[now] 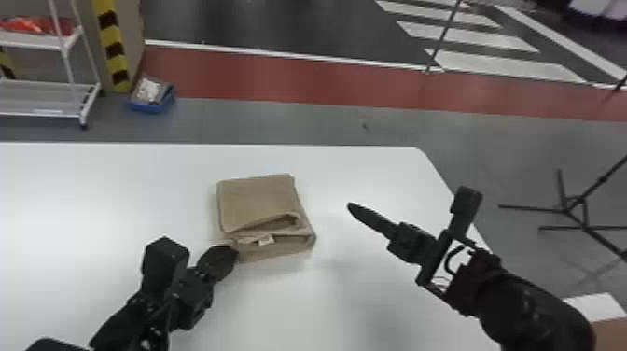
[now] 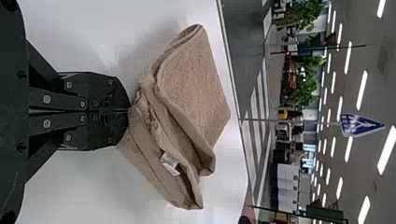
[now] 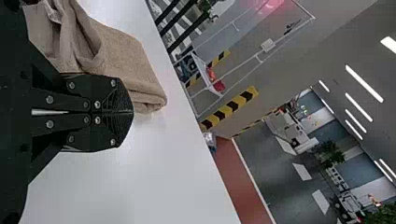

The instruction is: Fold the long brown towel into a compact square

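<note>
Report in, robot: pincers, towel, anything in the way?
Left pincer shut at near-left corner of towel; right pincer shut, off right. Towel folded, tag showing. Nothing stacked on it.

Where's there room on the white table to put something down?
The table is bare to the left of the towel, and in a strip between the towel and the far edge. There's also a gap between the towel and the right gripper. It's crowded at the towel's near left corner, by the left gripper.
</note>
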You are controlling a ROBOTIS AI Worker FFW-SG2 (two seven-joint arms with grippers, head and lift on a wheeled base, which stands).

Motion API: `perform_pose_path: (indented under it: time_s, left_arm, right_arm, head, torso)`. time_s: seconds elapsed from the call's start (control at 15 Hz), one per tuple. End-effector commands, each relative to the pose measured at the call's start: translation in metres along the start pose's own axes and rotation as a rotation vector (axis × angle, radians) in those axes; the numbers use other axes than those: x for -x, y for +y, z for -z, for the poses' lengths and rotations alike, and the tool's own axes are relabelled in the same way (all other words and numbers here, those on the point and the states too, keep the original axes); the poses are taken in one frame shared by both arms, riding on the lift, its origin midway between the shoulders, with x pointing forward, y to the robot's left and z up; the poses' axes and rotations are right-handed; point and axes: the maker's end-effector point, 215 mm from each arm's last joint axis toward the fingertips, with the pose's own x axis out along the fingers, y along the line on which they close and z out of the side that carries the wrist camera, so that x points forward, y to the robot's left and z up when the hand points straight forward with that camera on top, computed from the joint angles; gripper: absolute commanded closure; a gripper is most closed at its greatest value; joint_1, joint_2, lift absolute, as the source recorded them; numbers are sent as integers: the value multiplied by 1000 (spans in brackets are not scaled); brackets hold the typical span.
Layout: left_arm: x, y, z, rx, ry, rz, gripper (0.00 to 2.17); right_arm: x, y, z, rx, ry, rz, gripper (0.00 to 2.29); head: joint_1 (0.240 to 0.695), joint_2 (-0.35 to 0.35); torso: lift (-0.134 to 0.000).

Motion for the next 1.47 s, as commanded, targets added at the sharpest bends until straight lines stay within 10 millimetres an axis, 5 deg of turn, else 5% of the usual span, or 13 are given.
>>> perform_pose_path:
  time_s: [0.0,0.13,0.4,0.67,0.8,1.0,1.2,1.4]
  left_arm:
    - [9,29,-23,-4,-57,-66,1656]
    - [21,61,-46,-20,-114,-137,1585]
    - [27,83,-56,-18,-118,-154,1585]
    - [35,113,-51,-7,-117,-204,1585]
    - [37,119,-56,2,-142,-224,1585]
    - [33,126,-55,11,-141,-234,1585]
    - [29,121,-56,18,-143,-224,1585]
    - [25,110,-55,18,-137,-212,1585]
  right_arm:
    - [-20,23,2,32,14,-34,1892]
    - [-40,40,5,88,31,-37,1892]
    - [-62,56,4,133,30,-19,1892]
    - [-112,84,42,174,99,-49,1892]
    - [-121,99,65,197,134,-77,1892]
    - [-109,103,101,208,172,-84,1892]
    - [-87,100,115,201,167,-74,1892]
    - [-74,97,106,209,130,-60,1892]
  head:
    - [695,-250]
    - [695,-200]
    - [695,-104]
    - [695,-59]
    - [695,3]
    - [695,47]
    - [695,62]
    - [695,52]
  torso:
    - [-118]
    - [-118]
    - [-118]
    - [-118]
    - [-118]
    - [-118]
    - [-118]
    - [-118]
